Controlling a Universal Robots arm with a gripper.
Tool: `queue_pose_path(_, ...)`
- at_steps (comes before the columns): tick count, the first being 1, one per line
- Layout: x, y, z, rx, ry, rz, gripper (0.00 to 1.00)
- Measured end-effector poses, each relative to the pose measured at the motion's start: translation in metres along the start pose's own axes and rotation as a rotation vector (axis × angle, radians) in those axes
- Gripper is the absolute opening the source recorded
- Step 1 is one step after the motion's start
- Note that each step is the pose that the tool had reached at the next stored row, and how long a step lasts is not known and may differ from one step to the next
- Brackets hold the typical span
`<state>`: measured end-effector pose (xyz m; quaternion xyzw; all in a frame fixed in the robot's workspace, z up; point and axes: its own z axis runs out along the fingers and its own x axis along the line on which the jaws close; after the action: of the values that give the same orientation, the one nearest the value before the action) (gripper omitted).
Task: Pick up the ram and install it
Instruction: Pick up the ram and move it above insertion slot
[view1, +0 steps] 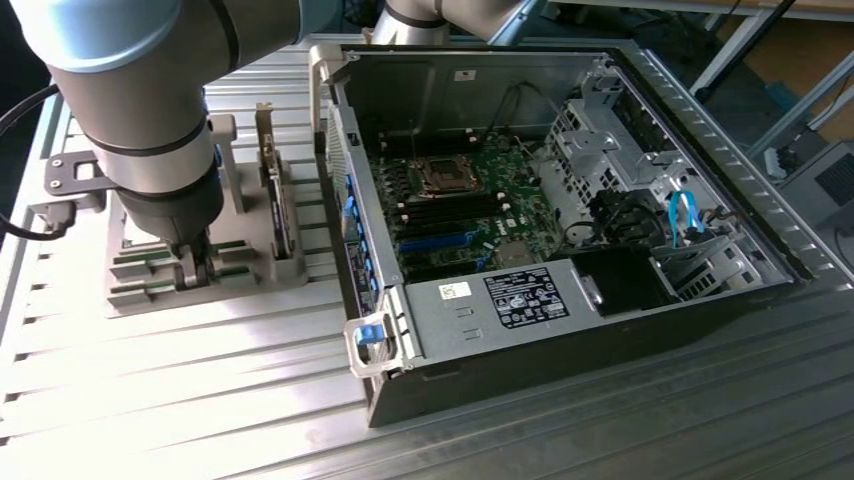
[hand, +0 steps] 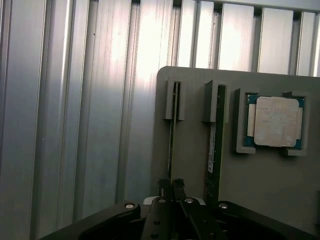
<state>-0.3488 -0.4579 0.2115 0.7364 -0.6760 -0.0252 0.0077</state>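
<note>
The ram (hand: 173, 135) is a thin green stick standing on edge in a slot of the grey holder (hand: 270, 190). My gripper (hand: 171, 186) sits at the middle of it, and its two dark fingers are closed against the stick's two faces. In the exterior view the gripper (view1: 195, 270) reaches straight down into the holder (view1: 147, 295) at the exterior view's left, and the fingers hide the ram there. The open computer case (view1: 400, 340) lies to the exterior view's right, with the motherboard (view1: 461, 215) exposed inside.
A second, similar ram stick stands in the neighbouring slot, close beside the ram; it also rises upright in the exterior view (view1: 275, 200). A square silver processor chip (hand: 274, 121) lies in a recess of the holder. Everything rests on a ribbed aluminium table (view1: 200, 390).
</note>
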Motion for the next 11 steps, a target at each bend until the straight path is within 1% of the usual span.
queue_pose_path(11, -0.0002, 0.0003, -0.0070, 0.0000, 0.0000, 0.000, 0.13)
